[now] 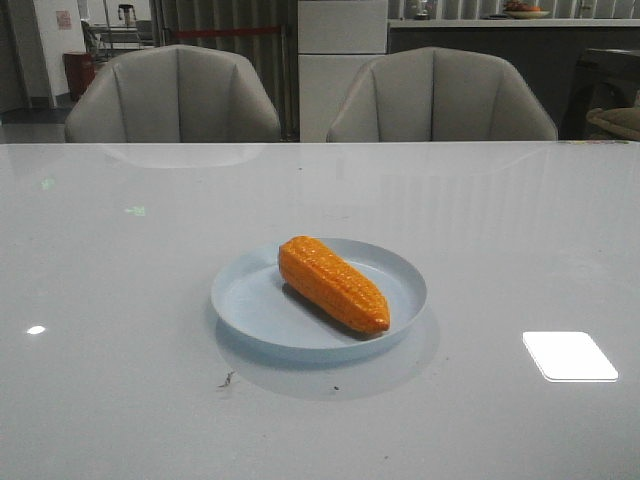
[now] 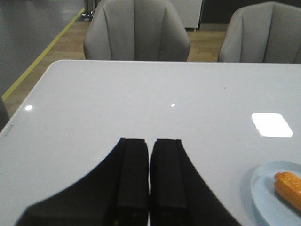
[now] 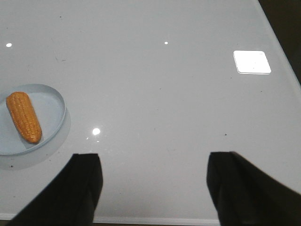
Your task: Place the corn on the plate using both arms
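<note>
The corn cob (image 1: 333,284) lies diagonally inside the pale blue plate (image 1: 246,300), its blunt end toward the far side and its tapered tip close to the near right rim. The plate sits near the middle of the white counter (image 1: 120,380). By the look of it, the placing is already done.

Neither arm shows in the front view. The left gripper (image 2: 149,188) has its jaws pressed together with only a thin seam between them, holding nothing, and hangs over bare counter well apart from the plate. The right gripper (image 3: 153,188) has its jaws spread wide, also empty, near the counter's edge and well clear of the plate.

Little remains to go wrong. The main risk would be either arm sweeping low across the counter and clipping the plate's rim, which could slide the glossy plate or roll the rounded cob out over the low rim nearest its tip.
</note>
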Controlling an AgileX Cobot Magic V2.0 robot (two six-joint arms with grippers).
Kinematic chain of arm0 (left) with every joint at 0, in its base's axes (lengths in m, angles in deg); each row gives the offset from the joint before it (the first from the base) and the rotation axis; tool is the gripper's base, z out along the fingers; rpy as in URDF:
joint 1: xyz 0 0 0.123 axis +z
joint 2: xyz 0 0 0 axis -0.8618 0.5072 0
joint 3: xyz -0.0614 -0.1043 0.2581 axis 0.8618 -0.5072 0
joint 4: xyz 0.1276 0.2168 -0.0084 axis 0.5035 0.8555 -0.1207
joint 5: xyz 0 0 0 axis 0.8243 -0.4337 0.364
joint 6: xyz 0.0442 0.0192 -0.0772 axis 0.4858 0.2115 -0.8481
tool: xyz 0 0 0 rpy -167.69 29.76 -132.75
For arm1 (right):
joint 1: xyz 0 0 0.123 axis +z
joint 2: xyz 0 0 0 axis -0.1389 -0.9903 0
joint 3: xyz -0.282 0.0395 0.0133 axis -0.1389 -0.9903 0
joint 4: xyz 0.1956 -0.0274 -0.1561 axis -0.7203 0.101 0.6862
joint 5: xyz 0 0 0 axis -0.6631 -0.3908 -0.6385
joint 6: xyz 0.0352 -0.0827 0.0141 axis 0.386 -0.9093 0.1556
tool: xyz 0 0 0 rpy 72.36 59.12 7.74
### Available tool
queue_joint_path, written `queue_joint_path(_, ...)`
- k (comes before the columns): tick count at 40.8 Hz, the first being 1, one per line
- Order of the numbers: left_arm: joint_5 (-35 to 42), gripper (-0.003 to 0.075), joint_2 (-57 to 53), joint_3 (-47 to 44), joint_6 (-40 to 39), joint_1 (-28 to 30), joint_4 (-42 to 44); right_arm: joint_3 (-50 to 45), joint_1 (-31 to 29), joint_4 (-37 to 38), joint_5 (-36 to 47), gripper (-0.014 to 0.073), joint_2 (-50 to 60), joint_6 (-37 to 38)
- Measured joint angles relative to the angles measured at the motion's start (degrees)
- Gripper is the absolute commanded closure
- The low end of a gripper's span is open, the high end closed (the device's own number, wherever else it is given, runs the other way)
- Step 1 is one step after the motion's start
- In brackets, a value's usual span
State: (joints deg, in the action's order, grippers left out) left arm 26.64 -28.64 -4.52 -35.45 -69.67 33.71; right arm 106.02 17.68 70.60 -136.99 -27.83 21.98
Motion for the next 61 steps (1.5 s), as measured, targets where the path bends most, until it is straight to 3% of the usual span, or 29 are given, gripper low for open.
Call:
queue_joint_path(7, 9.7, 0.0629, -6.7, -8.9, 2.2, 0.0, -2.2, 0.0, 0.0, 0.0, 0.0, 0.0022, 0.0, 0.0)
queue_joint_path(16, 17.4, 0.0629, -14.8, -18.7, 19.6, 2.5, -9.3, 0.0, 0.0, 0.0, 0.0, 0.0022, 0.0, 0.0)
queue_joint_path(30, 26.3, 0.0629, -28.7, -34.2, 21.5, 8.0, -10.2, 0.0, 0.0, 0.0, 0.0, 0.0022, 0.0, 0.0)
queue_joint_path(39, 28.3, 0.0629, -28.8, -41.0, 21.6, 8.1, -12.2, 0.0, 0.0, 0.0, 0.0, 0.0022, 0.0, 0.0)
queue_joint_path(61, 25.0, 0.0634, -28.8, -41.0, 21.6, 8.1, -13.8, 0.0, 0.0, 0.0, 0.0, 0.0022, 0.0, 0.0)
